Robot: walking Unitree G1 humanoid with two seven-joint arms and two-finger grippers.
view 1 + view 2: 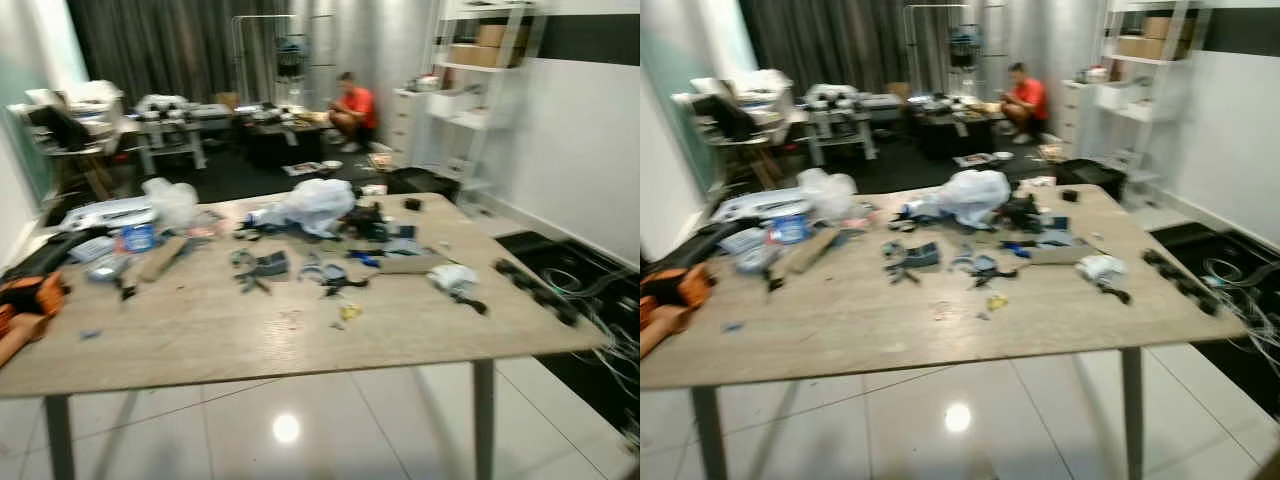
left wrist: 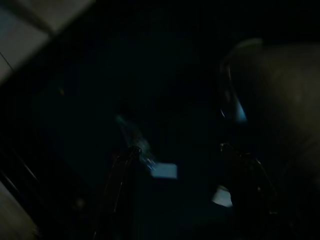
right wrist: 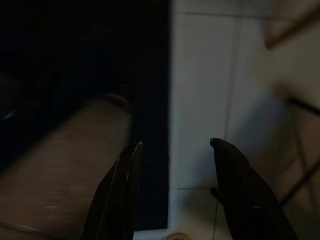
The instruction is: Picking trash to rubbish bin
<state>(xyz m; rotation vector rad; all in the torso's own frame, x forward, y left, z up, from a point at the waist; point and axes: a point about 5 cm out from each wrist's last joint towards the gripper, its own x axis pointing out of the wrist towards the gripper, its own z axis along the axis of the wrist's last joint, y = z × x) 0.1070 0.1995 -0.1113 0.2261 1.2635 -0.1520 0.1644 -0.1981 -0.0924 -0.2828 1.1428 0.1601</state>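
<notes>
White floor tiles [image 1: 300, 420] are shining at the bottom of the frame, under a long wooden tabletop [image 1: 250, 335] that is stretching across the middle. Small bits of trash [image 1: 345, 312] are lying near the middle of the tabletop. They look light and thin, so a soft pinch from above should do. A crumpled white wad [image 1: 452, 277] is sitting at the right and looks squashy; grab it around its middle. A big white plastic bag [image 1: 318, 205] is resting at the upper middle, floppy and slippery. Dark gadgets [image 1: 262, 266], a blue tub [image 1: 137, 237] and an orange bag [image 1: 30, 297] are crowding around it all. A person [image 1: 352, 110] is crouching far back. No bin is clear to see. The right hand [image 3: 172, 150] is hanging with fingers spread apart, holding nothing. The left hand [image 2: 175, 155] is sitting in the dark; I cannot tell its grip.
</notes>
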